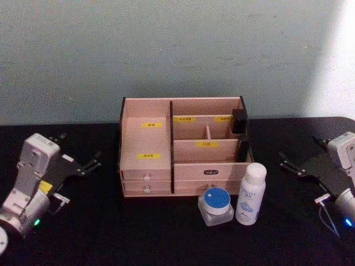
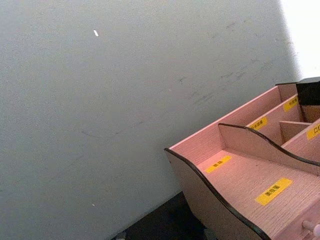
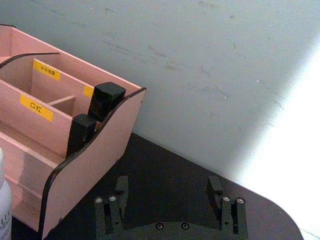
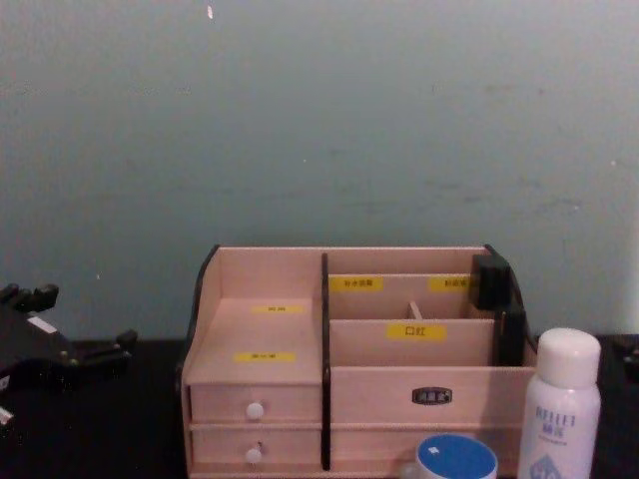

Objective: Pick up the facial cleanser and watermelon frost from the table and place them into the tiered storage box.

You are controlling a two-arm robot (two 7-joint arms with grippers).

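- Tiered storage box [image 1: 147, 147]: stands at the middle of the black desk [image 1: 138, 238], toward the rear edge, in front of a grey-green wall [image 1: 177, 50].
- White bottle [image 1: 251, 194]: upright on the desk, just in front of the box's right front corner and outside it.
- Blue-lidded jar [image 1: 216, 205]: on the desk just beside the bottle, on its left and about as near the front edge. The two do not touch.
- The bottle's print is too small to read, so which container is the cleanser cannot be determined.
- Chest view: the lower frame edge cuts off the bottle [image 4: 564, 399] and most of the jar [image 4: 456, 459].
- Right wrist view: a sliver of the bottle [image 3: 4, 205] shows at the frame edge.
- Two black blocks [image 1: 239, 121] sit against the box's right wall. The right wrist view [image 3: 107, 97] shows them closer, but what they are cannot be made out.
- Yellow labels [image 1: 207, 144]: illegible in the head view. The chest view [image 4: 413, 330] reads "口红" on the middle one.
- Two drawers with white knobs [image 1: 147, 178] occupy the lower left front of the box.
- Left gripper [image 1: 82, 145]: near the desk's left edge, well apart from the box, pincer apart and empty. Its wrist view shows the box's left stepped compartments [image 2: 240, 180].
- Right gripper [image 1: 298, 147]: near the desk's right edge, pincer apart and empty. Its wrist view shows both fingers [image 3: 119, 197] spread beside the box's right wall.
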